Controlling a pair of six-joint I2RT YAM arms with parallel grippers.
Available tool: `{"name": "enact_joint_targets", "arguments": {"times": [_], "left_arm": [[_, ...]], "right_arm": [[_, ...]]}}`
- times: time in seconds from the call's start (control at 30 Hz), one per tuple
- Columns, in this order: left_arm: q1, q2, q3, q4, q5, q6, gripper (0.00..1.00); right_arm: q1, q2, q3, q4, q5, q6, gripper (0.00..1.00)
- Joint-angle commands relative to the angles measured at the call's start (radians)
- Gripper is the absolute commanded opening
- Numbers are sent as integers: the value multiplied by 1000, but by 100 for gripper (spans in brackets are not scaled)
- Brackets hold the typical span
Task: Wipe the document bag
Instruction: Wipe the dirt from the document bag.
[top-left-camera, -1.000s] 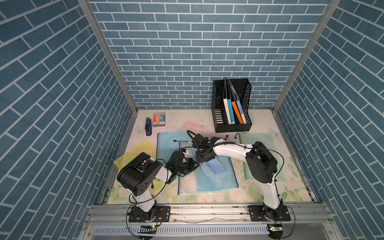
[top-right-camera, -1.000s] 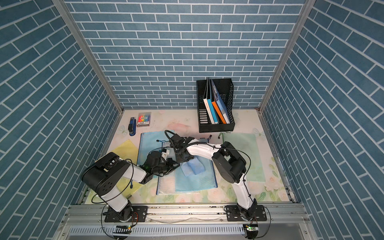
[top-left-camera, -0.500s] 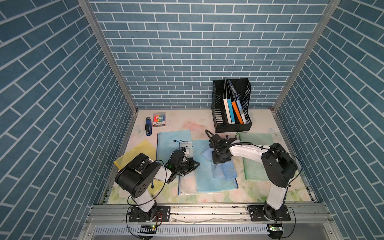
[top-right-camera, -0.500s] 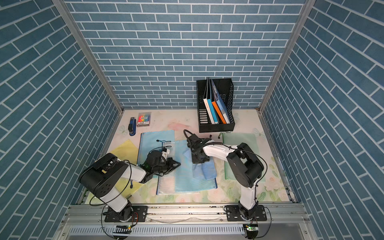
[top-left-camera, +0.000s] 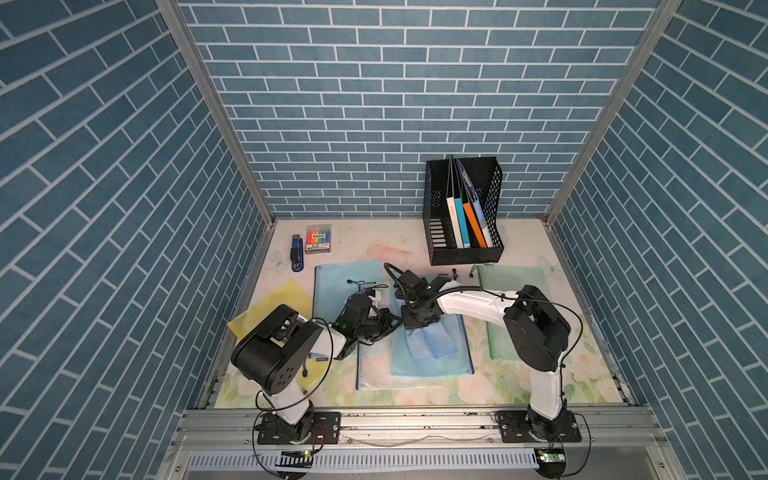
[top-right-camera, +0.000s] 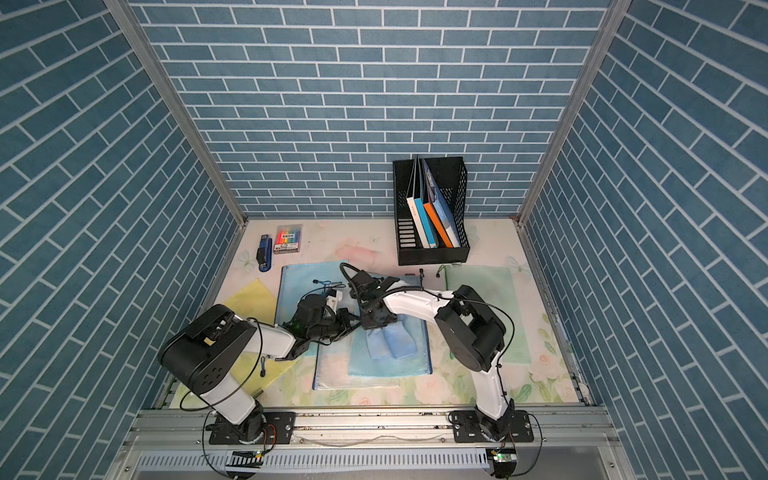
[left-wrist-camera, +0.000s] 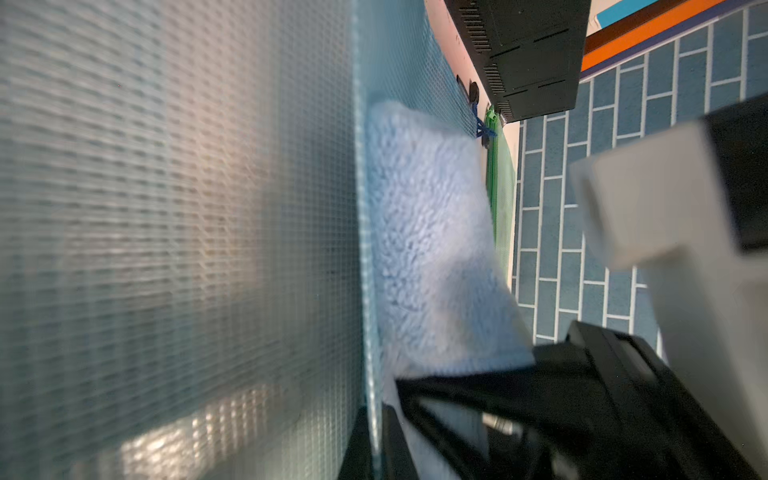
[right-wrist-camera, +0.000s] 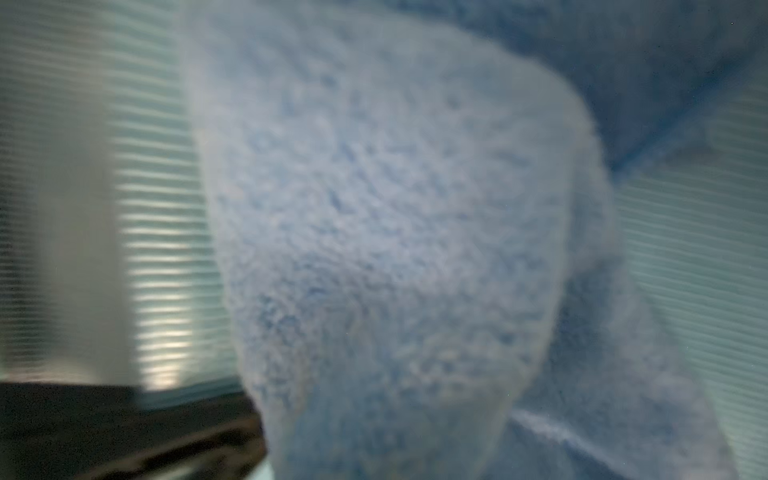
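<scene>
Lying mid-table, long axis front-to-back, the translucent blue mesh document bag (top-left-camera: 440, 368) sits directly under the right arm (top-left-camera: 478, 303). On it, fluffy light-blue microfibre cloth (top-left-camera: 430, 345) trails frontward from right claw (top-left-camera: 417, 326), clamped on it. Closed left claw (top-left-camera: 388, 326) sits just beside bag's left edge.

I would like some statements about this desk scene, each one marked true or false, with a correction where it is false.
1. The blue cloth lies on the blue document bag. True.
2. The black rack is empty. False: it holds books.
3. The right gripper is open. False: it is shut on the blue cloth.
4. A green bag lies flat near the black rack. True.
</scene>
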Motion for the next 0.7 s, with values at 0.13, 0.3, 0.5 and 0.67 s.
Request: {"name": "enact_joint_targets", "arguments": {"times": [0.13,0.3,0.5,0.67], "left_arm": [[-5,4,13,4,-28,10,0],[-3,1,-14,36,-38,-12,0],[-3,11,-36,79,-37,-33,0],[-4,15,-40,83,-39,-30,0]], "right_arm": [[1,-12,-42,-25,-19,20,0],[-89,-151,-216,-30,47,22,0],[-202,-323,-380,-60,105,10,0],[-189,-295,-362,-51,79,22,0]]}}
